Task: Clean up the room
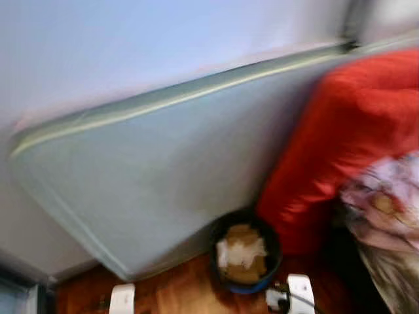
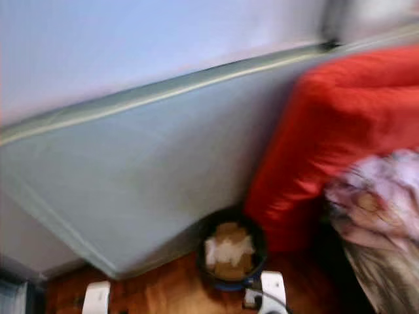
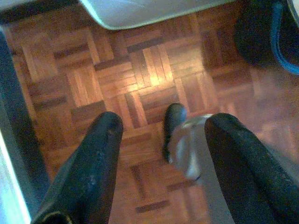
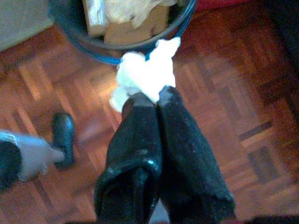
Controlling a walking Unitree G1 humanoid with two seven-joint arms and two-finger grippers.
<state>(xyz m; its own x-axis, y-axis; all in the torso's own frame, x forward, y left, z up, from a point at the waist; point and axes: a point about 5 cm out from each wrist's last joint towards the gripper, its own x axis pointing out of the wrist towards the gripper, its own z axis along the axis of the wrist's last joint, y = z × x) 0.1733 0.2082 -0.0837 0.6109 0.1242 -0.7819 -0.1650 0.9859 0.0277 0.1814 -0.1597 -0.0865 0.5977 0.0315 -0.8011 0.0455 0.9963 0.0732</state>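
Observation:
A dark round bin [image 1: 245, 258] with a blue rim stands on the parquet against a leaning mattress; cardboard and white paper lie in it. In the right wrist view my right gripper [image 4: 152, 100] is shut on a crumpled white tissue [image 4: 145, 74], held just outside the bin's rim [image 4: 117, 53] and above the floor. My left gripper [image 3: 167, 123] hangs open over bare parquet with nothing between its fingers. The head views are blurred.
A pale grey-green mattress [image 1: 163, 170] leans on the wall. A red blanket [image 1: 347, 131] and a floral cloth [image 1: 386, 203] are piled to the right of the bin. My black foot [image 3: 174, 123] stands on the parquet. A dark frame [image 3: 18, 140] edges the floor on my left.

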